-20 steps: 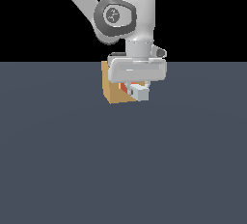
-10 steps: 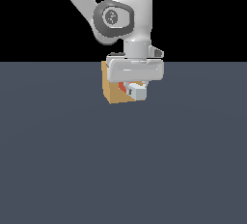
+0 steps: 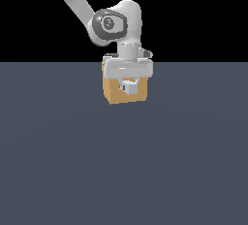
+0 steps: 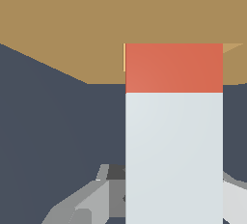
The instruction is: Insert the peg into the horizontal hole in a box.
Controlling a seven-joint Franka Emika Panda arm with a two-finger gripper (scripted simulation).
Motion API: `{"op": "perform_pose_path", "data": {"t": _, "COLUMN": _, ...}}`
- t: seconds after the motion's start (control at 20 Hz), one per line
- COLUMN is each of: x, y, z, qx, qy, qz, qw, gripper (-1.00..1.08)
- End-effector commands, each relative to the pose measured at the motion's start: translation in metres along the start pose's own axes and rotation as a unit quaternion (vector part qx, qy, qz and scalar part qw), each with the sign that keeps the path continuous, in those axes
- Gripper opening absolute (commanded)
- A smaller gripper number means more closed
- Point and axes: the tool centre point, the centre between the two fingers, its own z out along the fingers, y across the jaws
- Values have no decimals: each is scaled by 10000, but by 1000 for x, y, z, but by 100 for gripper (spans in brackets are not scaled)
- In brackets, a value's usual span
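On the flat dark grey-blue floor (image 3: 124, 161), towards the far edge in the exterior view, sits the small tan-orange cube-like box (image 3: 112, 91), and the white and grey robot arm (image 3: 114, 23) reaches down directly in front of it, so that the wrist body covers the top of the box's near face. Below that wrist body the two-fingered claw (image 3: 129, 86) hangs against the box face, clamped on the long square-section peg, half red-orange and half pale grey-white (image 4: 173, 136). From this side only the peg's pale butt end shows between the fingers, with a sliver of red-orange just above it.

The wrist view looks along the peg. Its pale half fills the near part of the picture, and the red-orange half runs on into the square hole (image 4: 124, 57) in the tan face, where a thin lit edge of the opening shows just beside the peg. Only a short band of red-orange remains outside the box; the tip is out of sight inside. Grey finger parts (image 4: 79, 208) flank the pale half on both sides and appear to press on it, though the contact surfaces themselves are hidden behind the peg. The peg lies level, square to the box face.
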Motion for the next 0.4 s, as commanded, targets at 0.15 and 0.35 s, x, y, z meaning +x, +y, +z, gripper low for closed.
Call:
{"op": "perform_pose_path", "data": {"t": 0.15, "x": 19, "y": 2, "z": -2, "qx": -19, "qy": -3, "qz": 11, "qw": 10000, "gripper": -100}}
{"op": "perform_pose_path", "data": {"t": 0.35, "x": 17, "y": 3, "z": -2, "qx": -19, "qy": -3, "qz": 11, "qw": 10000, "gripper": -100}}
